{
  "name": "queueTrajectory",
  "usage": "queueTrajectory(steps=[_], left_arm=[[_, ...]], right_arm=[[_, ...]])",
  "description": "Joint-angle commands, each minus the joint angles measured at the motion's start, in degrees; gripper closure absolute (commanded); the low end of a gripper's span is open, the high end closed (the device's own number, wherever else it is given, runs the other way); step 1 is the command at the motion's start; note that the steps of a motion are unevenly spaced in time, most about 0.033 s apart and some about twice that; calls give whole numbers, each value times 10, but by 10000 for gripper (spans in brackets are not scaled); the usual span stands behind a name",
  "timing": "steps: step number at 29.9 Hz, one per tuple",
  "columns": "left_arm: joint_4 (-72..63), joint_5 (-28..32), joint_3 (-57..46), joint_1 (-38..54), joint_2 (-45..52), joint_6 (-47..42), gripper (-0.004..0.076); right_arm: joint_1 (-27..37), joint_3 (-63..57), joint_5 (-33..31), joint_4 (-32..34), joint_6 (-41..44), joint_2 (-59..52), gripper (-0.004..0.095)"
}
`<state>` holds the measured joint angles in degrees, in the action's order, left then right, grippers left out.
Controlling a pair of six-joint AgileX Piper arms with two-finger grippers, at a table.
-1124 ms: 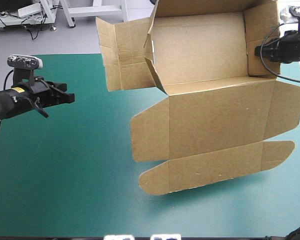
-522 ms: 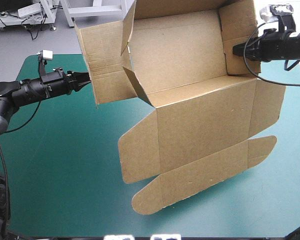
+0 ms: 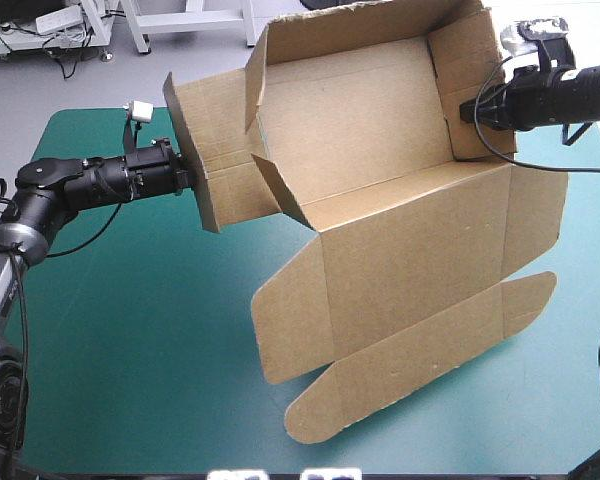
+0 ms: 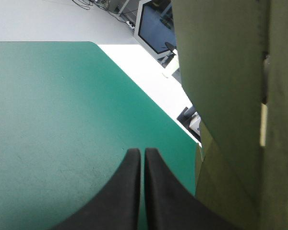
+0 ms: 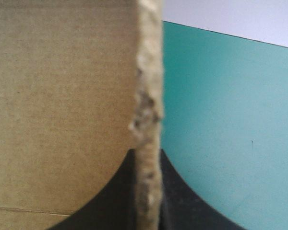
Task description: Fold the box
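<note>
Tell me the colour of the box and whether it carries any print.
The box is plain brown, no print visible; best seen in the high view.

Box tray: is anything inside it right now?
Only bare brown board shows inside the box. The right gripper clamps its right wall. A loose inner flap leans inward and hides the near-left corner behind it.

The table [image 3: 130, 350], under a teal-green cover with a rounded far-left corner, bears the brown box [image 3: 410, 260] over its right half, the open tray part tilted up toward the far edge, the flat lid's rounded flaps low by the front edge, contact unclear
</note>
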<state>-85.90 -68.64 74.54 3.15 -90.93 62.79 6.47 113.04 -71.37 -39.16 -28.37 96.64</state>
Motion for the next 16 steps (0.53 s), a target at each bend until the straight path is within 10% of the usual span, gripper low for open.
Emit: queueTrajectory(steps=[1, 10, 16], left_arm=[[-48, -60, 23, -9, 29, -3, 663], [-51, -60, 25, -9, 51, -26, 326], [-52, -60, 28, -10, 56, -55, 313]], right_arm=[[0, 16, 2, -12, 23, -15, 928], [-30, 16, 30, 46, 39, -9, 928], [-104, 16, 87, 155, 98, 1, 928]])
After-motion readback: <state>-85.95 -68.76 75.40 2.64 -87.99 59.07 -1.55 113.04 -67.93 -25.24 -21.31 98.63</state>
